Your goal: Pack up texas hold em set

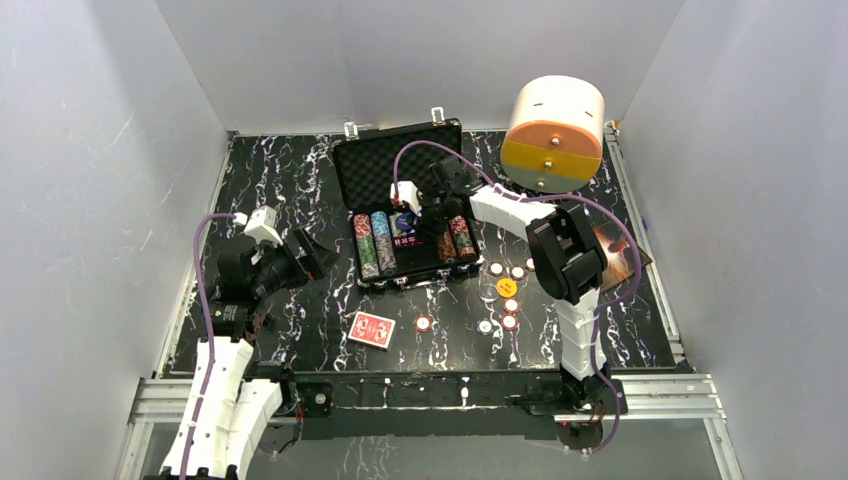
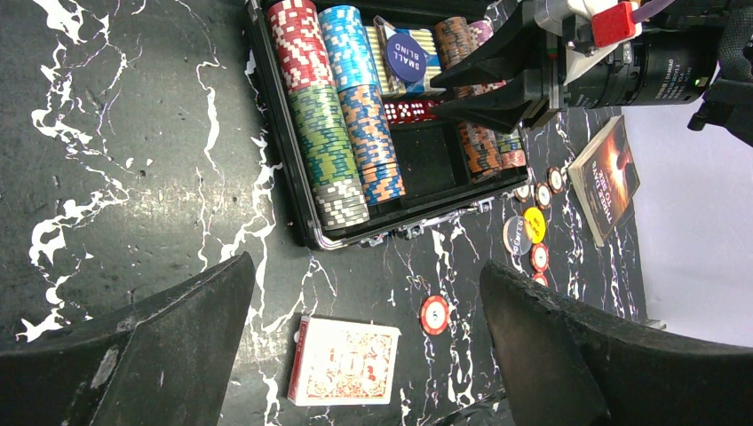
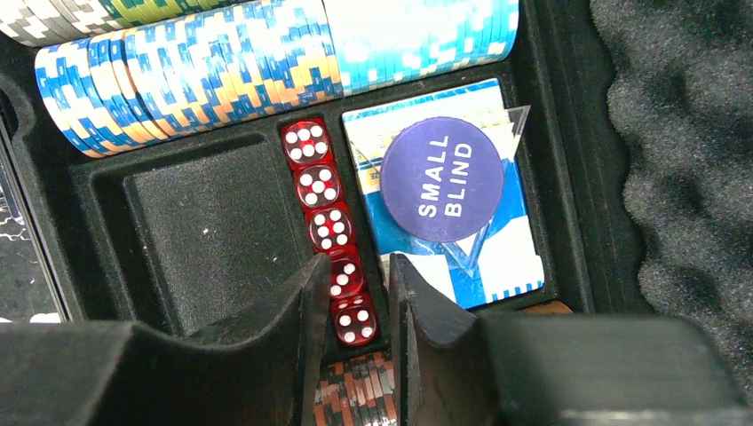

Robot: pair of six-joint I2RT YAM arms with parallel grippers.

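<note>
Right wrist view: the right hand (image 3: 357,306) is seen narrowly apart, astride the end of the dice (image 3: 327,226) row in the case (image 1: 400,160), beside chips (image 3: 222,71) and a blue disc (image 3: 441,179). The left hand (image 2: 364,271) is held wide apart above the surface (image 2: 133,133), near the deck (image 2: 344,361) and loose chips (image 2: 434,314) outside.

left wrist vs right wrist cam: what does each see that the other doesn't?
Left wrist only: red-backed card deck on the table, loose chips, yellow disc, brown book, red chip row, the open left gripper.
Right wrist only: the lid's egg-crate foam.
Both: red dice in their slot, SMALL BLIND disc, blue chips, empty compartment, right gripper straddling the end die.
</note>
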